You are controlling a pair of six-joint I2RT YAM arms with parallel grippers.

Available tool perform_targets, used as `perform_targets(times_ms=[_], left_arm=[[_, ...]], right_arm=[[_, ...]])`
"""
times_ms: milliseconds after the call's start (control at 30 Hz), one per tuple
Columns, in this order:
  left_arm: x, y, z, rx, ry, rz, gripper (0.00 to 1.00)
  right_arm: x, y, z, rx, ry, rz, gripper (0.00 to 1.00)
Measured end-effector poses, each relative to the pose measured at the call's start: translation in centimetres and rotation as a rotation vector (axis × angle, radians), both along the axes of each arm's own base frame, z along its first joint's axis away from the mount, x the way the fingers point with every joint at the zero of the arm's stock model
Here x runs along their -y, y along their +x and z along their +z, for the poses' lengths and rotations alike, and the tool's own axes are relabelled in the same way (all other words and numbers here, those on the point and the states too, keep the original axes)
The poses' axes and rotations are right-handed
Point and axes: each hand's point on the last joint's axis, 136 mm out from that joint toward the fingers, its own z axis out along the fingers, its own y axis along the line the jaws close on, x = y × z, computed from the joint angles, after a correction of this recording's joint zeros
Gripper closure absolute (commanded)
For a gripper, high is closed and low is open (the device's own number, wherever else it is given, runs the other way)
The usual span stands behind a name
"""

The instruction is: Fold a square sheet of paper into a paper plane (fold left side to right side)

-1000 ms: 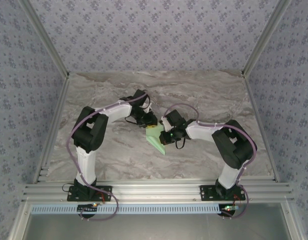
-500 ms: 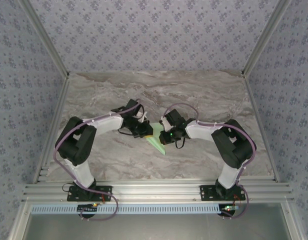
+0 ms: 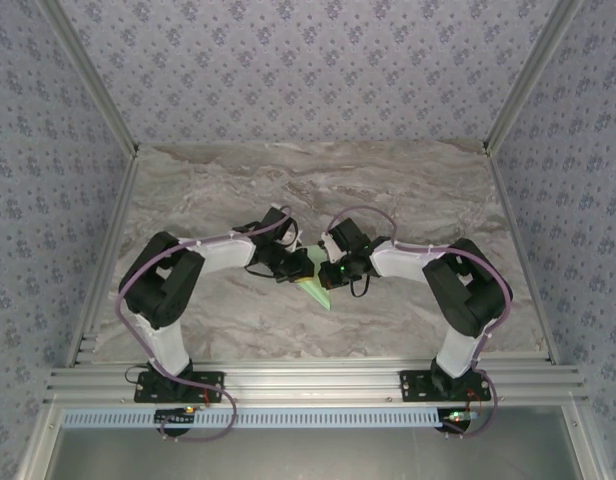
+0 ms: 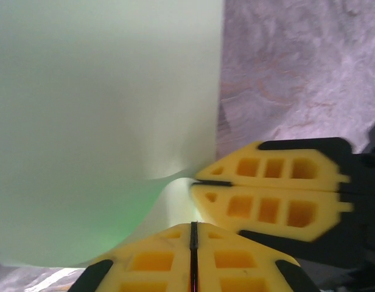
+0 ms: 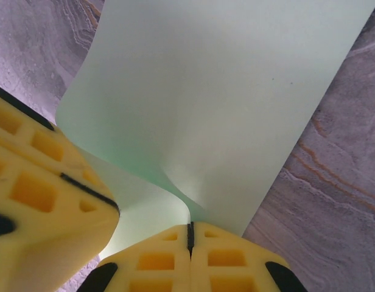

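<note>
A grey marbled table (image 3: 408,190) fills the middle of the scene, with both arms bolted at its near edge. The left arm (image 3: 213,255) rises from its base, bends at an elbow out to the left, and reaches its forearm right toward the table's centre. The right arm (image 3: 418,260) mirrors it, with its elbow out to the right and its forearm reaching left. The two wrists meet at the centre, just beside each other.

Between them is the pale green paper (image 3: 316,288). In the top view it looks like a narrow strip whose long axis runs from the grippers toward the near edge, slanting slightly right and ending in a point on the near side. Whether that end rests on the table cannot be told.

The left gripper (image 4: 192,255) has its yellow fingers (image 4: 145,261) pressed together, clamping one edge of the paper. The right gripper (image 5: 189,255) is likewise clenched on the paper beside it. The sheet bows away from both pinch points.
</note>
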Motion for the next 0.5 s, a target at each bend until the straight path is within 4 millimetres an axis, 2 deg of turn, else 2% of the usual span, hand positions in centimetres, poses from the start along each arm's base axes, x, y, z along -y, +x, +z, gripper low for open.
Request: perform_targets(times_ms=[167, 400, 433, 500], left_arm=[[-1.1, -0.8, -2.1, -0.03, 0.056, 0.011, 0.92], [-1.2, -0.8, -2.3, -0.026, 0.06, 0.006, 0.92], [-1.2, -0.8, -2.3, -0.025, 0.059, 0.006, 0.92], [-1.2, -0.8, -2.4, -0.023, 0.057, 0.006, 0.93]], right_arm=[[0.0, 0.0, 0.0, 0.001, -0.001, 0.001, 1.0], [0.0, 0.0, 0.0, 0.001, -0.003, 0.004, 1.0], [0.0, 0.0, 0.0, 0.001, -0.004, 0.005, 0.99], [0.0, 0.0, 0.1, 0.0, -0.007, 0.006, 0.89]])
